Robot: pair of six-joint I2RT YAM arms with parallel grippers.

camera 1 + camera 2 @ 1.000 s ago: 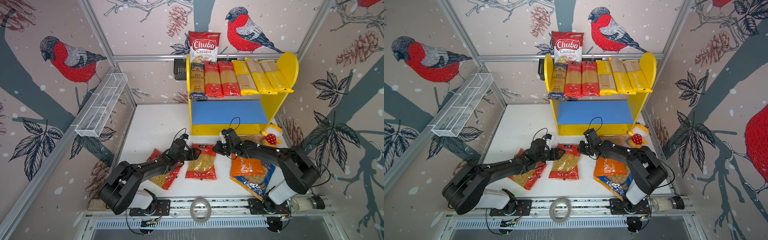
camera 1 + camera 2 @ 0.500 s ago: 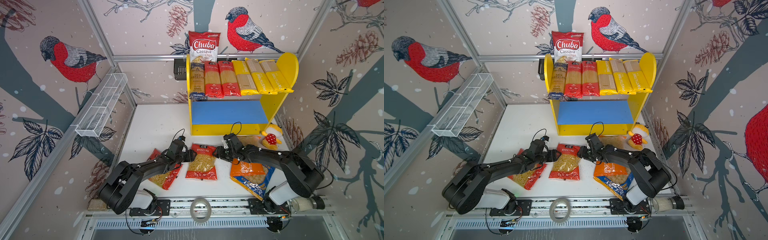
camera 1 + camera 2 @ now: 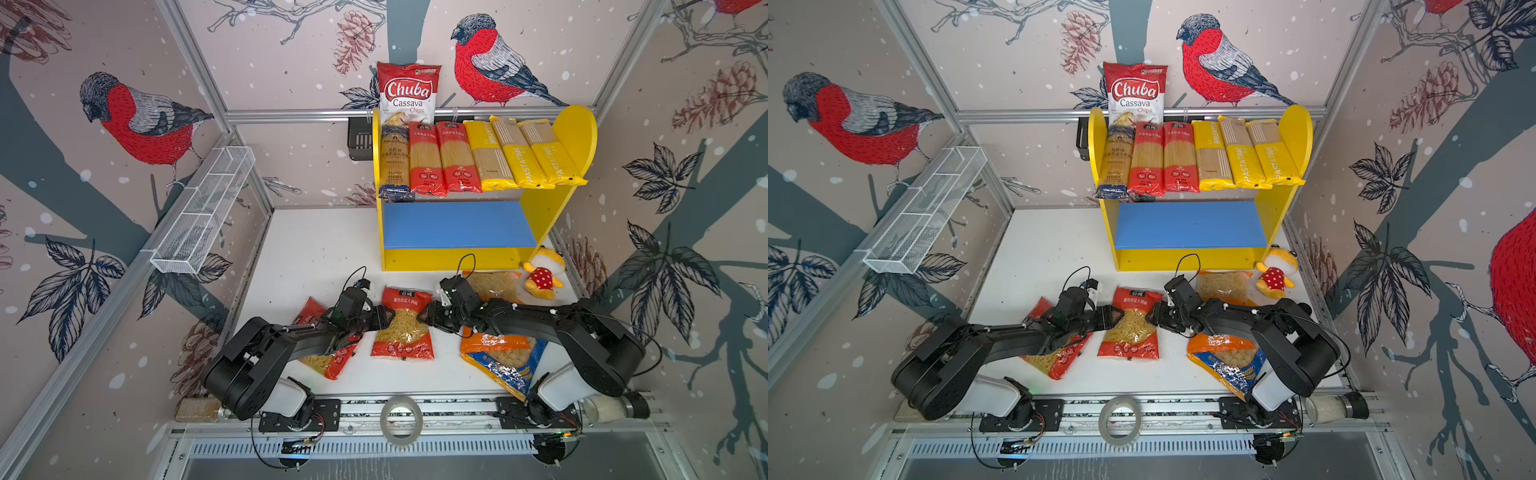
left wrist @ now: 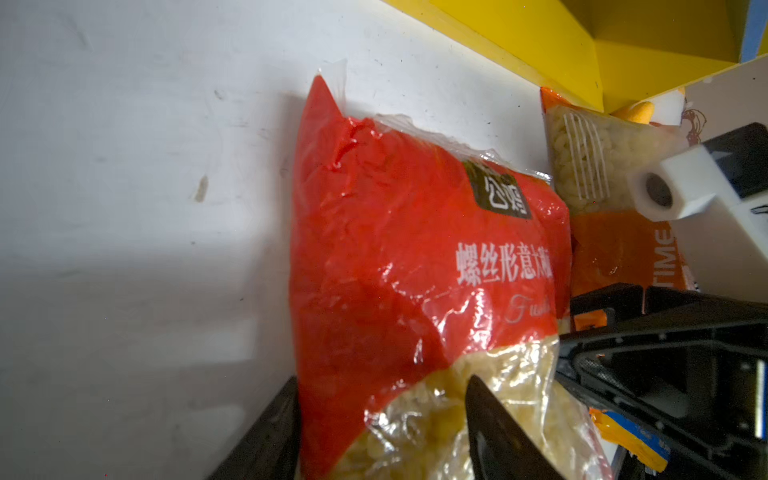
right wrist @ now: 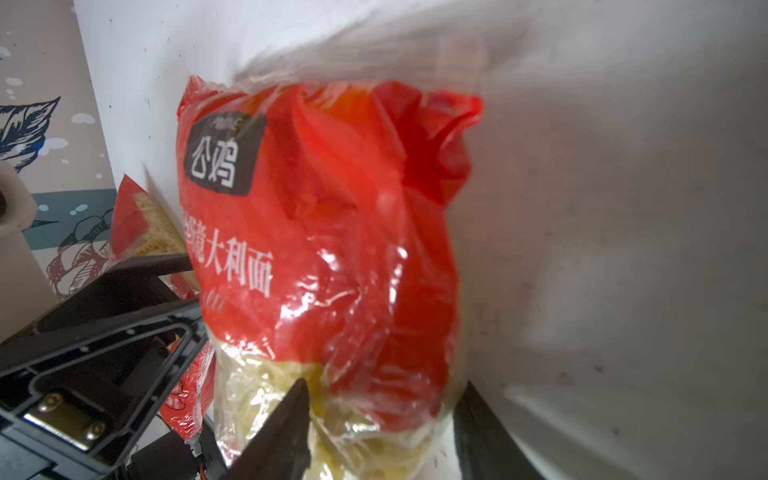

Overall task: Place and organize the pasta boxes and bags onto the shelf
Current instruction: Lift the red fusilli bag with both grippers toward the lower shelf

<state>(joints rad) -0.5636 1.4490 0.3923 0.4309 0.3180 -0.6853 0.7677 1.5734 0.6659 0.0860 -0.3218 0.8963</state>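
Red fusilli bag (image 3: pixel 402 328) is laid flat mid-table, long axis near–far. Its red printed end is pointed at the shelf (image 3: pixel 575 137), its clear window of spirals in the middle. The film is glossy, crinkled and pillow-shaped.

The left claw (image 3: pixel 385 318) is set at the bag's left edge and the right claw (image 3: pixel 423 319) at its right edge, tips facing. Both are seen spread. In each wrist view one black tapered finger (image 4: pixel 498 436) is laid over the bag and the other beside its edge. Whether the film is squeezed cannot be told.

A second red bag (image 3: pixel 332 361) is partly covered by the left arm. An orange bag (image 3: pixel 494 343) is stacked on a blue-yellow bag (image 3: pixel 507 370) under the right arm.

The blue lower board (image 3: pixel 457 224) is fully exposed. The upper board is filled by six spaghetti packs (image 3: pixel 457 162), laid near–far. Open table (image 3: pixel 316 249) is left on the far-left side.
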